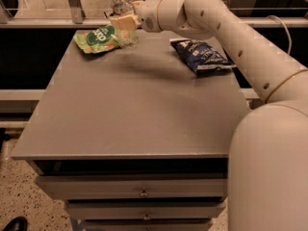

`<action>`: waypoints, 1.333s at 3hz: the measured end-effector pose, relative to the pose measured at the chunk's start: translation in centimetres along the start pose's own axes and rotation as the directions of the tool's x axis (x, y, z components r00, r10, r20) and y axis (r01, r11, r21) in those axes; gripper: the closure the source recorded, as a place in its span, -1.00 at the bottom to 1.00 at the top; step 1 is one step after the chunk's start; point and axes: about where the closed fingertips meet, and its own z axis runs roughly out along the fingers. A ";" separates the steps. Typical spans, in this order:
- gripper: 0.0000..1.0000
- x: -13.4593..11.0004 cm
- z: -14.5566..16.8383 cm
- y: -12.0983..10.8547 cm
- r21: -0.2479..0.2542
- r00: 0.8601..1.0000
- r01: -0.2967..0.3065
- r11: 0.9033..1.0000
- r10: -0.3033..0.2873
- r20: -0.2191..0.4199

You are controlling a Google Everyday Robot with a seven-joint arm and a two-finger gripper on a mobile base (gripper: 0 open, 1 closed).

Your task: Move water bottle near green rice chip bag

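The water bottle [123, 7] is clear with a white cap and is held upright over the far left of the grey table [139, 105]. My gripper [123, 23] is shut around the bottle's middle, its tan fingers across the body. The bottle's base is at or just above the tabletop; I cannot tell which. The green rice chip bag [97, 38] lies flat right beside the bottle, on its left. My white arm [226, 28] reaches in from the right.
A dark blue snack bag [202, 56] lies at the far right of the table, beside my arm. The table has drawers [139, 192] below its front edge. A railing and a metal post [73, 4] run behind the table.
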 end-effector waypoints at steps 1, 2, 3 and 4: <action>1.00 1.0 2.3 -2.2 0.028 0.998 -0.029 0.999 0.030 -0.050; 1.00 1.6 2.9 -3.2 0.048 0.996 -0.049 0.998 0.052 -0.077; 0.95 2.4 2.2 -3.6 0.071 0.992 -0.079 0.994 0.085 -0.090; 0.50 2.9 2.1 -3.6 0.071 0.992 -0.092 0.993 0.098 -0.082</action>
